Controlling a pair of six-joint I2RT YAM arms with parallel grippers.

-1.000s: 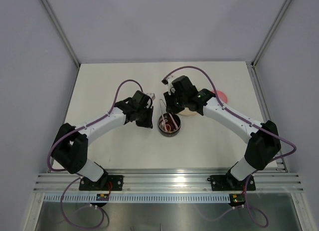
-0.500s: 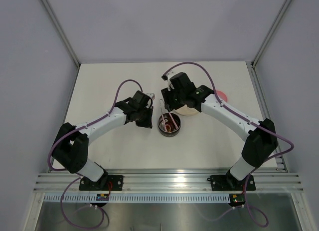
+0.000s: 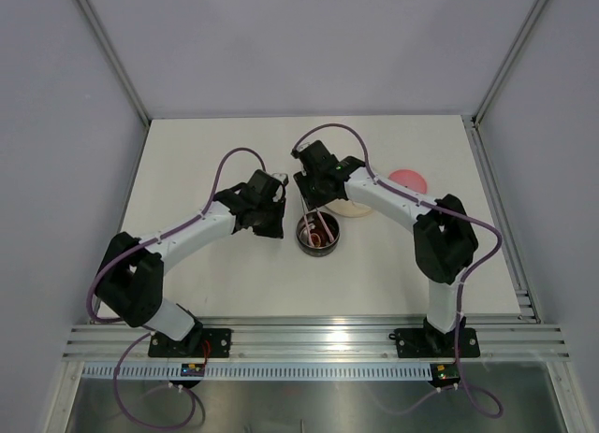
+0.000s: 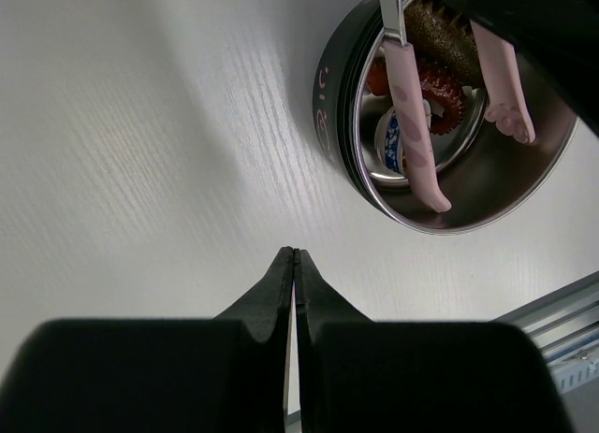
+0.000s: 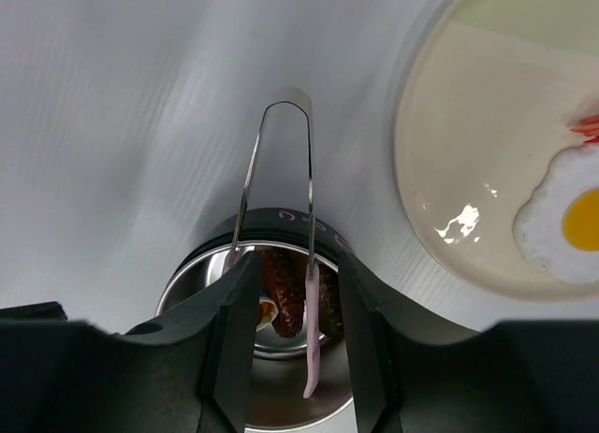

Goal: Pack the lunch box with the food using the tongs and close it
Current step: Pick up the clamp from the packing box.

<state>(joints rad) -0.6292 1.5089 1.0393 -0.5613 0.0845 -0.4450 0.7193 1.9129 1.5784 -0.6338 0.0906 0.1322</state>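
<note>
My right claw (image 5: 295, 269) is open around the tongs (image 5: 310, 190): steel loop beyond it, matte pink tips down in the shiny round steel bowl (image 5: 281, 215) beneath it, over a dark red sausage (image 5: 285, 293). To its right a fried egg (image 5: 571, 218) lies on the smooth cream plate (image 5: 449, 152). Only the left wrist view shows me a knobbly brown piece (image 4: 440, 31) inside the bowl; my left claw (image 4: 295, 265) is pinched together over the white desk (image 4: 140, 171)

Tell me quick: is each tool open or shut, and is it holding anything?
Left tool: shut, holding nothing.
Right tool: its jaws stand either side of the tongs; open, not gripping them yet.
</note>
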